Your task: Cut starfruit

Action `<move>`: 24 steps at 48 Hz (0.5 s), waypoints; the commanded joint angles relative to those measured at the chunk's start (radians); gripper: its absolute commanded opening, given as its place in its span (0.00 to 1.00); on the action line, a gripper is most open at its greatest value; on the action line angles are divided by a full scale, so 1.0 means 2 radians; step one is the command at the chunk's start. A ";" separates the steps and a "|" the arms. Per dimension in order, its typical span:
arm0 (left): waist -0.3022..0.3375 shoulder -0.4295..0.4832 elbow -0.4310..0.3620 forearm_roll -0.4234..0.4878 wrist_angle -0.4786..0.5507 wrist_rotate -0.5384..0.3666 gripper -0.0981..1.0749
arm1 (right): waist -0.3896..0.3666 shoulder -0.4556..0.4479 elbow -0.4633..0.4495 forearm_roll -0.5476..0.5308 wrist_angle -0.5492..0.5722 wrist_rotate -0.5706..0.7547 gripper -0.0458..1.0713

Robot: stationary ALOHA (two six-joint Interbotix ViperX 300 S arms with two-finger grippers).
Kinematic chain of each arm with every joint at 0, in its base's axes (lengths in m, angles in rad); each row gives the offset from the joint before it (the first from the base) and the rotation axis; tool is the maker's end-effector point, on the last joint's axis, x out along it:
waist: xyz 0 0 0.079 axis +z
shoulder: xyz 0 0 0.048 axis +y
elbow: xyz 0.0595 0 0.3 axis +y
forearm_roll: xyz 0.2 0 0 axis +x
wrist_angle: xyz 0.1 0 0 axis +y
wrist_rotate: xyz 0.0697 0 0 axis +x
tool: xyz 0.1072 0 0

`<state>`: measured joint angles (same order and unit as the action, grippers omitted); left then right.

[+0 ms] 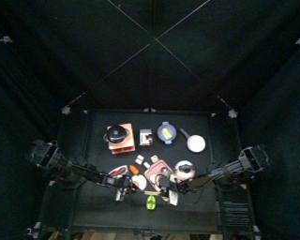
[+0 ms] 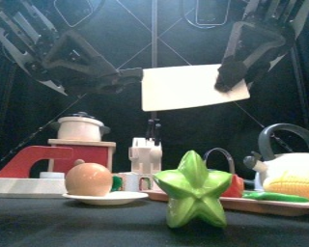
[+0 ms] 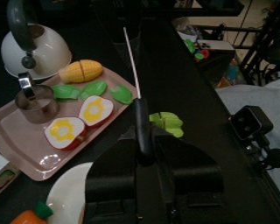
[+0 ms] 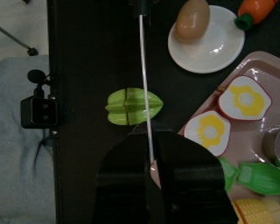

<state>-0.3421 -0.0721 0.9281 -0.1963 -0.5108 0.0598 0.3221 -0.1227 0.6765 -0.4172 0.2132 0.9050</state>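
Yellow-green starfruit (image 2: 197,201): stands on edge on the black table (image 4: 90,79), below and left of the white plate (image 4: 213,51) in the right wrist view. Judged light, firm, waxy, prone to roll; best steadied by its ridges.

Cleaver (image 2: 193,87): held aloft, gripped by both the left gripper (image 3: 143,159) and right gripper (image 4: 150,164).

Front view alone shows the broad blade; wrist views show only its edge.

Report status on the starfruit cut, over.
Left pincer and right pincer both shut on cleaver, held high. Starfruit whole on table, below blade. Nothing between them; pink tray beside.
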 commanded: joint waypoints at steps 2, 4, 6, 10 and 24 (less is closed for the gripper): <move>-0.006 0.002 -0.005 0.002 -0.002 0.002 0.40 | 0.002 -0.007 -0.009 0.001 -0.002 0.001 0.35; -0.009 0.005 -0.008 0.002 -0.001 0.002 0.40 | 0.005 -0.007 -0.009 0.002 -0.002 0.001 0.35; -0.015 0.008 -0.009 0.003 -0.001 0.002 0.40 | 0.009 -0.007 -0.009 0.004 -0.002 0.001 0.35; -0.028 0.012 -0.011 0.002 -0.002 0.002 0.39 | 0.018 -0.006 -0.009 0.005 -0.002 0.000 0.35; -0.064 0.035 -0.015 -0.035 -0.002 0.002 0.39 | 0.042 0.028 -0.022 -0.005 0.003 0.000 0.35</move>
<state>-0.4280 -0.0092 0.9097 -0.2362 -0.5170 0.0598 0.3973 -0.0690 0.6535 -0.4203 0.2086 0.9050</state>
